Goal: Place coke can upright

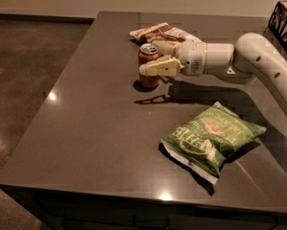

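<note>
Arm (258, 56) stretched horiz., pincer (151, 57) low, just above table (100, 128).

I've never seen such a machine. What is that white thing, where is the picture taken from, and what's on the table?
The white thing is a robot arm, reaching in from the right. At its tip is a gripper, a simple two-finger hand. There is one camera view, looking down at the dark table from its near edge; where the camera is mounted is not known. The gripper's fingers are open at a red coke can, which stands upright on the table, silver top up. Nothing is held. Nearer the camera a green chip bag lies flat. Behind the can lies a brownish snack bag, and a wire basket shows at the top right.
</note>
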Action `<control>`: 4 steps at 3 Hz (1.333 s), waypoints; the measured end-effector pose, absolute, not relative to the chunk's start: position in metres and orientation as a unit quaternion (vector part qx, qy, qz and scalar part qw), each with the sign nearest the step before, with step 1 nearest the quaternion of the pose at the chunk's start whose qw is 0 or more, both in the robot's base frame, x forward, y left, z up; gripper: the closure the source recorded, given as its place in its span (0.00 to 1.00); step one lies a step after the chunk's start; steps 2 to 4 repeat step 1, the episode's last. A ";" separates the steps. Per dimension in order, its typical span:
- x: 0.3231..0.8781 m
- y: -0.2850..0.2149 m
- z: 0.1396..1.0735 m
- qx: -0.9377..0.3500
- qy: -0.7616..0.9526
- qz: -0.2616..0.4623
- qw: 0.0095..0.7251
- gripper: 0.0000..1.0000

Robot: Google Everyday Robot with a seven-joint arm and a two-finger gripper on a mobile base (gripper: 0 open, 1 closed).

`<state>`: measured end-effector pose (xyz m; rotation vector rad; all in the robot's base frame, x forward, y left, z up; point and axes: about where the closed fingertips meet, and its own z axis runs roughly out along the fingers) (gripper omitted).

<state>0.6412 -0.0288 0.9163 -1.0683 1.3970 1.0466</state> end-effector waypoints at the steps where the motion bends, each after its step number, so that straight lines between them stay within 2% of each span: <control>1: 0.641 -0.029 0.916 -0.446 0.583 0.437 0.521 0.00; 4: 0.641 -0.029 0.916 -0.446 0.583 0.437 0.521 0.00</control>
